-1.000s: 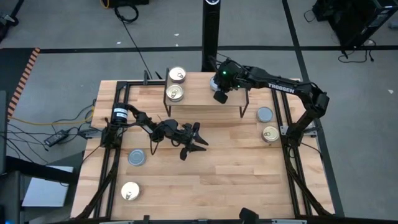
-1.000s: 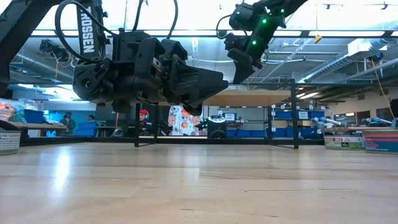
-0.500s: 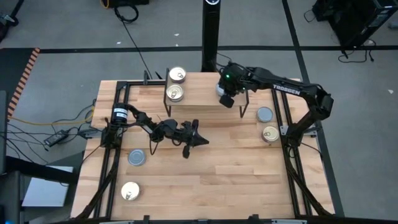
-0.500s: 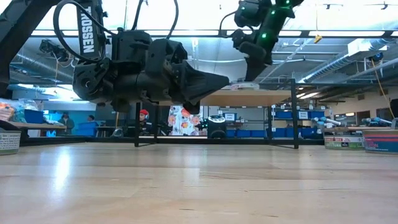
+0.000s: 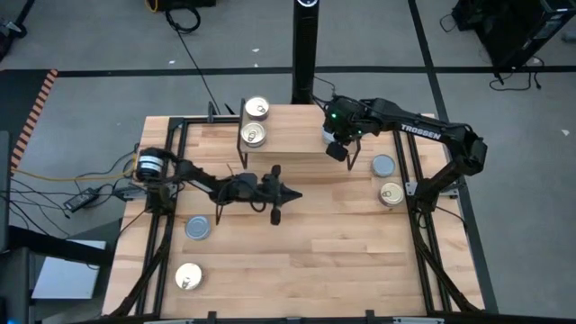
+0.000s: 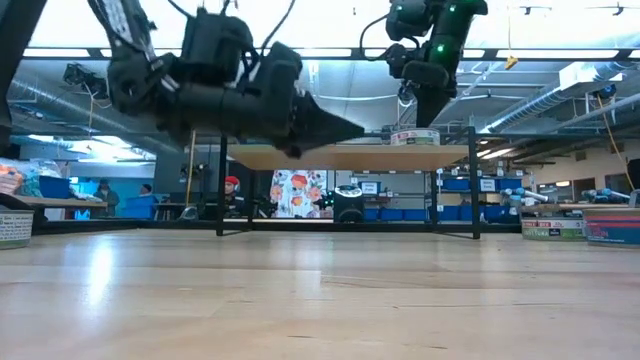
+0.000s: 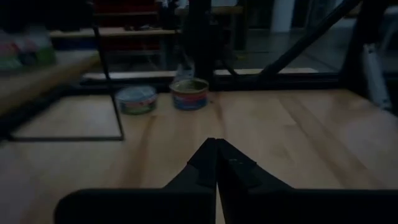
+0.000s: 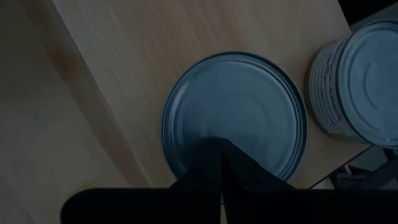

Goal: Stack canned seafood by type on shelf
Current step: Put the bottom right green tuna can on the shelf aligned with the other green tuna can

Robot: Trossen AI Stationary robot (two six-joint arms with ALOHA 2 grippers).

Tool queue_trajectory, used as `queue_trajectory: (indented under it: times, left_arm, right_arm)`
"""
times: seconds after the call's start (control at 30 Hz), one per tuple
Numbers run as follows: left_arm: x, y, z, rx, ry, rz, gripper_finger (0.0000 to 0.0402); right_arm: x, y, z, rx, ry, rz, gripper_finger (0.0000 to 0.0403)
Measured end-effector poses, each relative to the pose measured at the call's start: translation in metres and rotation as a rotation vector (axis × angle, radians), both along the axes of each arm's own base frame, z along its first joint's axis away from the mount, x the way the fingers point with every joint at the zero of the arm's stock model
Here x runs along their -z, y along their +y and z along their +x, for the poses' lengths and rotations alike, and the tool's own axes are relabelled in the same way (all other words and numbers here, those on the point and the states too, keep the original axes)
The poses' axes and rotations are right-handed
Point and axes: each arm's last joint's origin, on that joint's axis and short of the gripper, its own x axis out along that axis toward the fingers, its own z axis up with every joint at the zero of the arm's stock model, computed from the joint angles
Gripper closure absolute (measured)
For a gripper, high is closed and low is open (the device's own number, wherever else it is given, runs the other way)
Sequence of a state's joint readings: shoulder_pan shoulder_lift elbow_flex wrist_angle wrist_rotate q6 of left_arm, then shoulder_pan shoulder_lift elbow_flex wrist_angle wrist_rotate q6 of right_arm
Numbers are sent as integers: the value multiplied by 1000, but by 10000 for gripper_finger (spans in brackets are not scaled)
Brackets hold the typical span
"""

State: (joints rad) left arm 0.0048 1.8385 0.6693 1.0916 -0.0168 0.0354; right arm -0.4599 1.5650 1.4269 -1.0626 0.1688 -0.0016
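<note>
From above, the shelf (image 5: 297,139) carries two gold-lidded tins (image 5: 254,135) at its left end. The right gripper (image 5: 337,151) hangs over its right end, fingers together, empty. Its wrist view reveals a blue-grey tin (image 8: 235,118) on the board beneath. The left gripper (image 5: 290,195), pinched shut and empty, hovers mid-table; its wrist view faces two tins (image 7: 189,93) on the table.

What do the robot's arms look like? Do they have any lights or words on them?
Both arms are black and jointed. The right arm has white TROSSEN lettering and a green light near its wrist. Each ends in a gripper with two dark pointed fingers: left gripper, right gripper.
</note>
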Motion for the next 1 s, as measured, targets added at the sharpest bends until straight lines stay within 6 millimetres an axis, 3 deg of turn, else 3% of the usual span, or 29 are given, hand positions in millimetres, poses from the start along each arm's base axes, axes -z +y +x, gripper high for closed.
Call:
queue_trajectory:
  times: [0.2,0.8,1.0]
  left_arm:
    - [-11,-6,-5,-73,51,78,396]
    - [-8,-3,-7,-180,110,98,396]
    - [-22,-2,-13,-219,132,130,396]
  right_arm:
    - [1,-1,-5,24,58,-22,400]
    - [-5,-10,-18,101,65,-50,400]
    - [-5,-11,-19,92,71,-62,397]
